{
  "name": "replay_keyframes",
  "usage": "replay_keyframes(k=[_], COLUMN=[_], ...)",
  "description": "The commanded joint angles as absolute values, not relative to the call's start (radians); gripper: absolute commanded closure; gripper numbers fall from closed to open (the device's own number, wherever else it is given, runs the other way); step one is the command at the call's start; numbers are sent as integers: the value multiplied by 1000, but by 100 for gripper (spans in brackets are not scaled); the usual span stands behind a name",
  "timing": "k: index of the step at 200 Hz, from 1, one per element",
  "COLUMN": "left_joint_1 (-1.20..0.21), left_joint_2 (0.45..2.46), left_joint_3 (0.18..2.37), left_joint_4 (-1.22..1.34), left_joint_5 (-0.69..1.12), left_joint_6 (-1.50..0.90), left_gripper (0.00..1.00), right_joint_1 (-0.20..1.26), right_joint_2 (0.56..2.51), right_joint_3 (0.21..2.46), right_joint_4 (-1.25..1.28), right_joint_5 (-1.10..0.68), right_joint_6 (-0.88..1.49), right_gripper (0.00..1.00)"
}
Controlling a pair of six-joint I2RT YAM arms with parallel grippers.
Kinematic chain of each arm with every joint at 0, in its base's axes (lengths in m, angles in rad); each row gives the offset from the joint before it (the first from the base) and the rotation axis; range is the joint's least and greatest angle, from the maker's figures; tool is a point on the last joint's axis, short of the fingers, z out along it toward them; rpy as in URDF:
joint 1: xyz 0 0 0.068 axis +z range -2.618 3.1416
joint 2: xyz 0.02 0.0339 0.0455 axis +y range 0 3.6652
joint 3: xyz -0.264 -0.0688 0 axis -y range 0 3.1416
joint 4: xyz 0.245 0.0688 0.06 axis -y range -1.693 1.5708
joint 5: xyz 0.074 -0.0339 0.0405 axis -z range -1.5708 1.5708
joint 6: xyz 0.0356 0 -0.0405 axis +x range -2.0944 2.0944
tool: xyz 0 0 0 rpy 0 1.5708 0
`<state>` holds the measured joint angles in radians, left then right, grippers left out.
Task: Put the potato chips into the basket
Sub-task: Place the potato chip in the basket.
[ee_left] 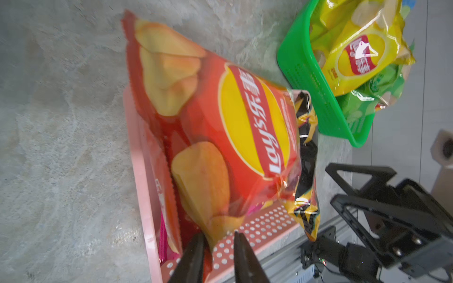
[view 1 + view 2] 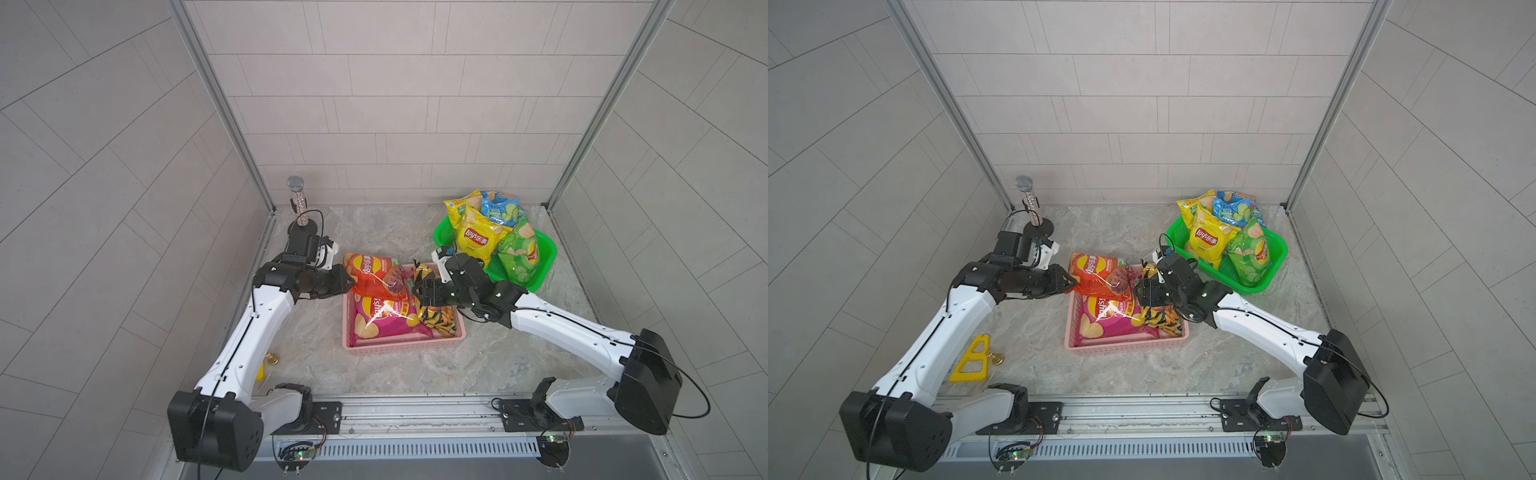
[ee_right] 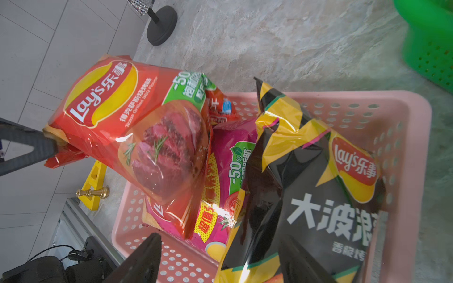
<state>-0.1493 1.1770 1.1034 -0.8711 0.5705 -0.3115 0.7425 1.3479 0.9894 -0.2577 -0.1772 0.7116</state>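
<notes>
Left fingers [image 1: 193, 262] stand slightly parted, right fingers [image 3: 143, 262] spread wide, both sets pointing toward each other.

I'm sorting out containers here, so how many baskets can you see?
2. The pink basket sits in the middle; the green basket sits farther back on the right. No other basket shows, and none seems hidden.

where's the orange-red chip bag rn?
In both top views, the orange-red bag lies across the pink basket's far-left corner, atop the magenta bag, beside the black bag.
</notes>
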Motion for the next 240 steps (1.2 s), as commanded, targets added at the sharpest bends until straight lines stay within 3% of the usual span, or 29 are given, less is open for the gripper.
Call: replay_keyframes(k=[1, 94, 157, 177, 187, 203, 240], left_joint_1=[-155, -155, -137, -95, -63, -5, 52], left_joint_2=[1151, 1150, 1159, 1162, 1166, 1182, 1243], left_joint_3=[1116, 1170, 1286, 1299, 1296, 1281, 1232], left_joint_4=[-992, -1011, -1052, -1029, -1008, -965, -900], left_joint_5=[670, 596, 557, 536, 521, 513, 475], left_joint_6=[-129, 2, 23, 12, -5, -25, -24], left_gripper=[63, 52, 19, 12, 3, 3, 3], right_joint_1=[759, 769, 747, 741, 740, 737, 732], right_joint_2=[1372, 1517, 1612, 1631, 1636, 1642, 1641], right_joint_3=[1039, 1176, 1225, 1227, 1227, 1226, 1215], right_joint_4=[-246, -276, -293, -292, -291, -291, -276], right_joint_5=[-172, -183, -194, -204, -211, -222, -242], right_joint_6=[704, 605, 547, 542, 540, 538, 536], right_gripper=[21, 24, 30, 33, 34, 41, 43])
